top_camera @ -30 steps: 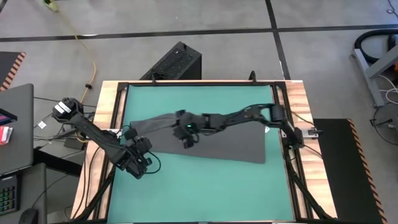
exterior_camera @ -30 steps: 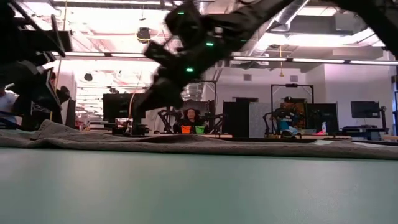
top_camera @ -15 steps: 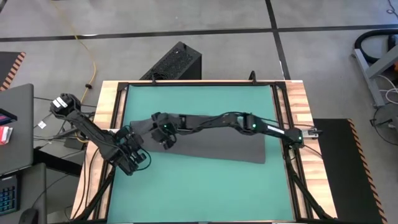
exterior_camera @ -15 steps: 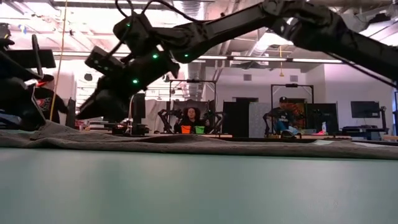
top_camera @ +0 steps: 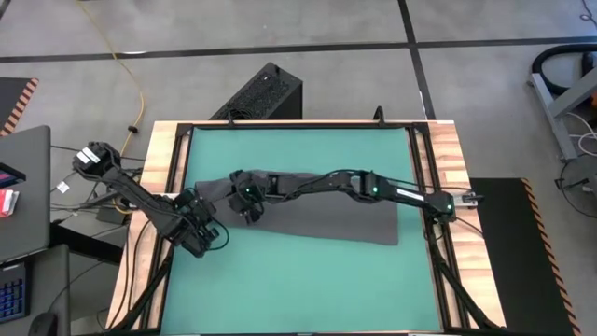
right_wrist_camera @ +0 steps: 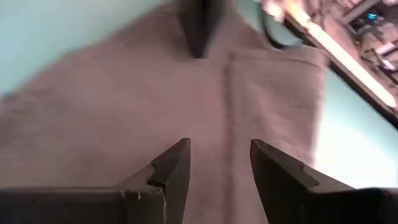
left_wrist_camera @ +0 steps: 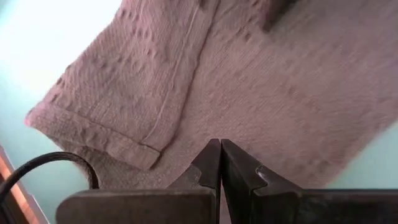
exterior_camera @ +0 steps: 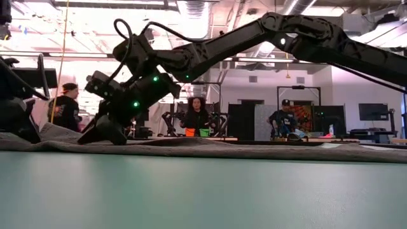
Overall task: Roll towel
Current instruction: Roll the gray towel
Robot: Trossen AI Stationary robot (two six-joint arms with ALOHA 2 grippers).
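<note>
At the left of the high view your left gripper (top_camera: 207, 235) sits at the lower-left end of the towel (top_camera: 326, 217), just off the cloth's near corner. Its jaws are pressed fully together with nothing between them; the left wrist view shows the two fingers meeting in a single seam, and the cloth beneath has a corner flap folded over.

Move right and you reach your right gripper (top_camera: 247, 203), stretched across the table so that it hangs over the towel's left end, just up and right of the left gripper. Its jaws stand partly apart and hold nothing: the right wrist view shows bare weave in the gap. In the low view its tip (exterior_camera: 102, 133) is down at the cloth's raised left edge, though you cannot tell from there whether it actually touches.

The towel lies flat on the green mat (top_camera: 280, 280), its long axis running from centre-left down toward the right of the frame, the far end near the right arm's base. So both grippers are bunched at one short end, and the whole length extends away to the right. A roll would most likely start at this left edge and travel rightward along that axis.
</note>
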